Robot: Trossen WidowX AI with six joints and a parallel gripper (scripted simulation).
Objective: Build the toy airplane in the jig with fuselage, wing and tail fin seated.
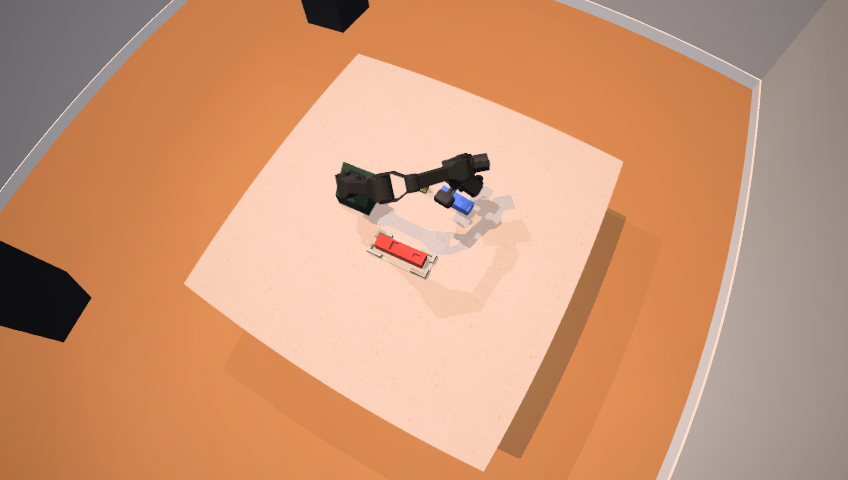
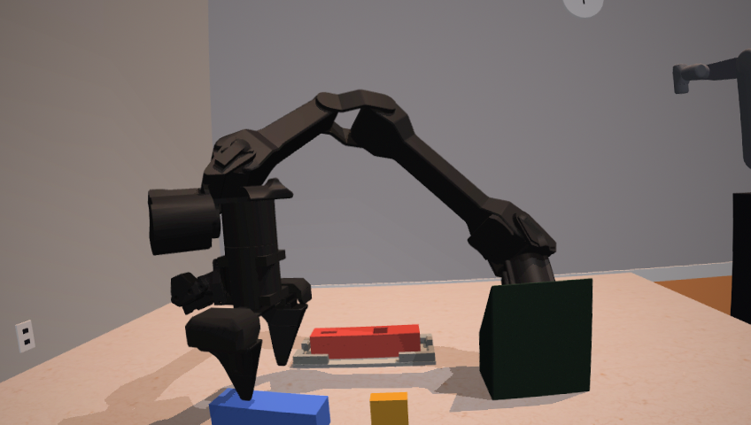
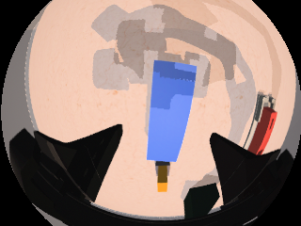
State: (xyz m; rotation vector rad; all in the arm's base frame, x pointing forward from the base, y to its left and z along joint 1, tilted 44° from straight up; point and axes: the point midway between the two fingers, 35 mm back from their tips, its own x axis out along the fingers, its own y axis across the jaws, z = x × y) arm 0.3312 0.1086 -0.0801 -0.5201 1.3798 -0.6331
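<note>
The red fuselage (image 1: 400, 251) (image 2: 363, 343) (image 3: 266, 127) lies lengthwise in the grey cradle (image 1: 426, 274) (image 2: 363, 362), and looks level. Two sockets in its top show, with nothing in them. The blue wing (image 1: 461, 204) (image 2: 284, 406) (image 3: 171, 113) lies on the table; its tab cannot be made out. The orange tail fin (image 2: 389, 412) (image 3: 162, 186) stands near one end of the wing, mostly hidden by the arm in the top view. My gripper (image 1: 458, 191) (image 2: 263, 382) (image 3: 169, 134) is open and empty, pointing down above the wing, with one fingertip on either side of it in the wrist view.
The arm's dark green base block (image 1: 355, 199) (image 2: 537, 339) (image 3: 201, 200) stands beyond the tail fin from the wing. The arm arches from it over the table (image 1: 333, 309). The cradle lies off to the right in the wrist view.
</note>
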